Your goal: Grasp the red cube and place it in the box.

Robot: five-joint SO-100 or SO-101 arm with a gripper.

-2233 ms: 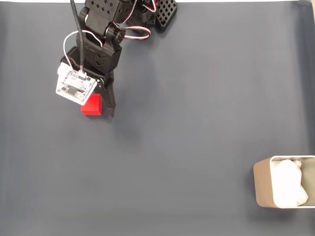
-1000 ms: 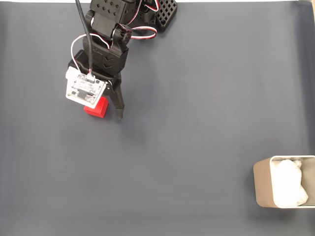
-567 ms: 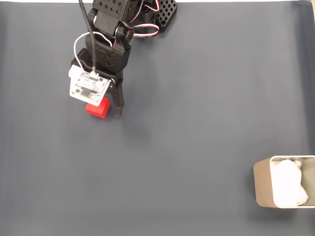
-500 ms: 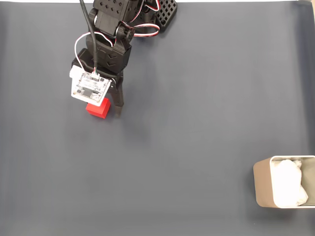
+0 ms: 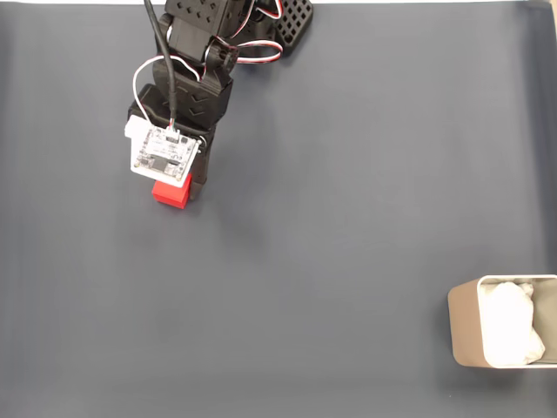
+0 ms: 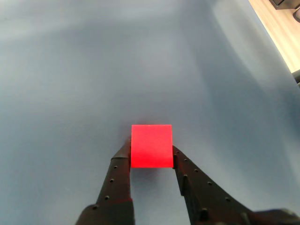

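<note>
Gripper [image 6: 151, 154] fingers clamped on both sides of the red cube [image 6: 151, 145]; we see the box [image 5: 464, 335] well apart.

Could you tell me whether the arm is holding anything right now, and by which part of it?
The hand is closed on the red cube, one finger against each of its two opposite side faces, at the cube's near end in the wrist view.

No readable text, label, brand or number appears on anything in either view.
</note>
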